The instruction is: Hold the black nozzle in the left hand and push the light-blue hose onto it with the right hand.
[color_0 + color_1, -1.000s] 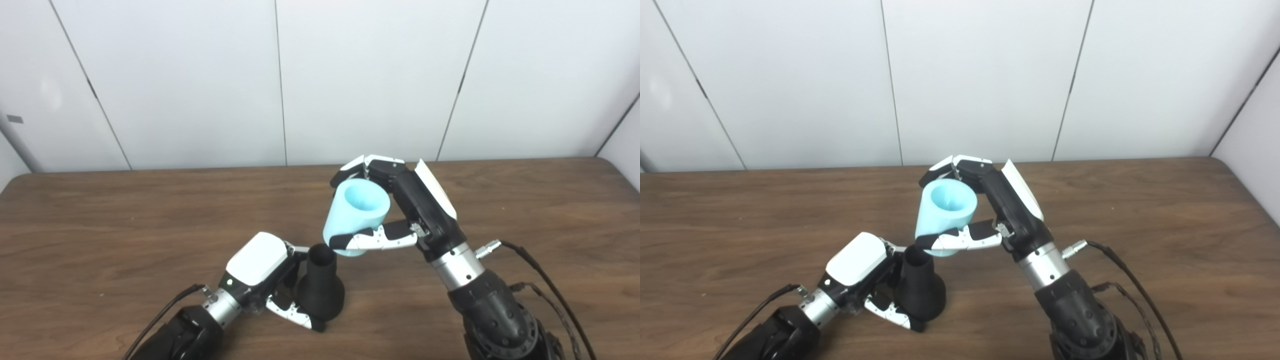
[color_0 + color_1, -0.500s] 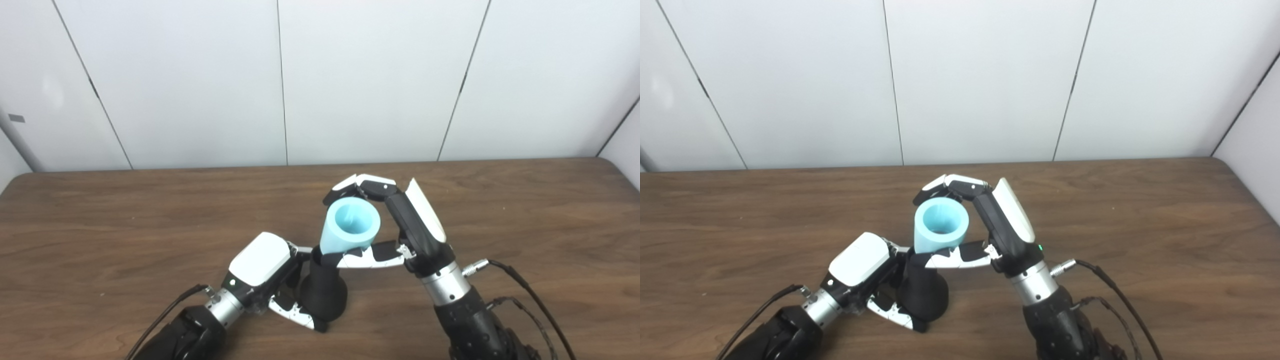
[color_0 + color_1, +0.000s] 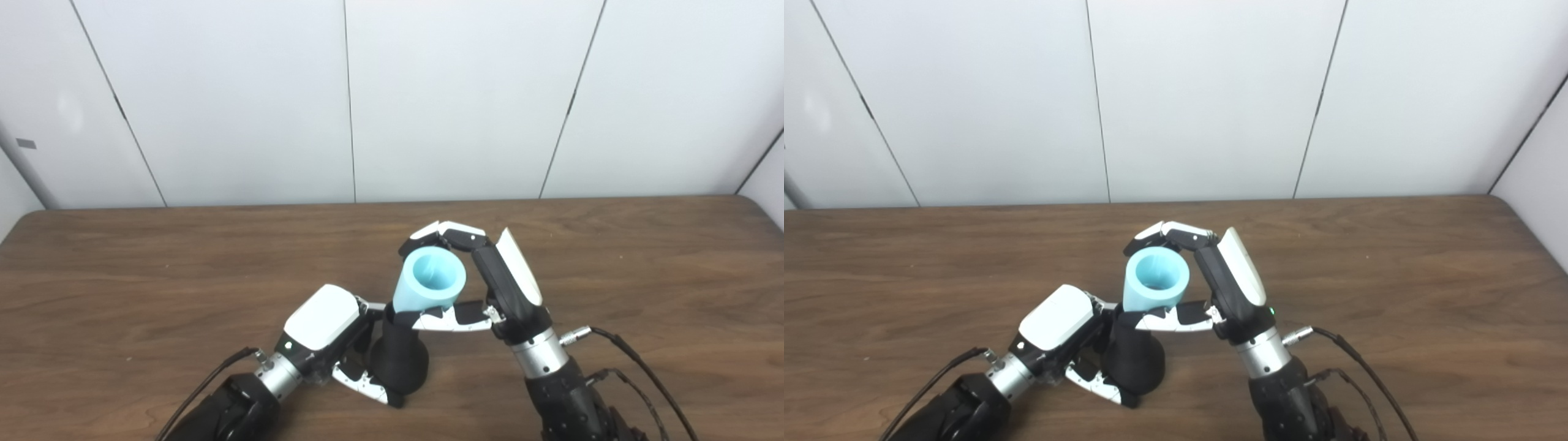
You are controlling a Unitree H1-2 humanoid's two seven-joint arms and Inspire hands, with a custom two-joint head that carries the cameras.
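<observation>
Left hand: the left hand (image 3: 327, 334) is wrapped tight around the black nozzle (image 3: 401, 358), at about 7 o'clock from the middle of the surface (image 3: 122, 275).
Black nozzle: it stands up on the surface, wide end down and thin neck up.
Right hand: the right hand (image 3: 484, 285) squeezes the light-blue hose (image 3: 427, 289), fingers over the far side and thumb across the near side.
Light-blue hose: it sits on top of the nozzle's neck, leaning a little toward 1 o'clock, with its open end facing up.
Done so far: both things are held, and the hose's bottom end meets the neck. It looks like it has started to go on.
Still to do: I think the hose needs more pushing down. How far the neck is inside cannot be seen.
Change from one second ago: the hose was up in the air, off at 1 o'clock from the neck. It has come down and over onto it.
Change from half a second ago: very little. The hose looks a tiny bit lower.
</observation>
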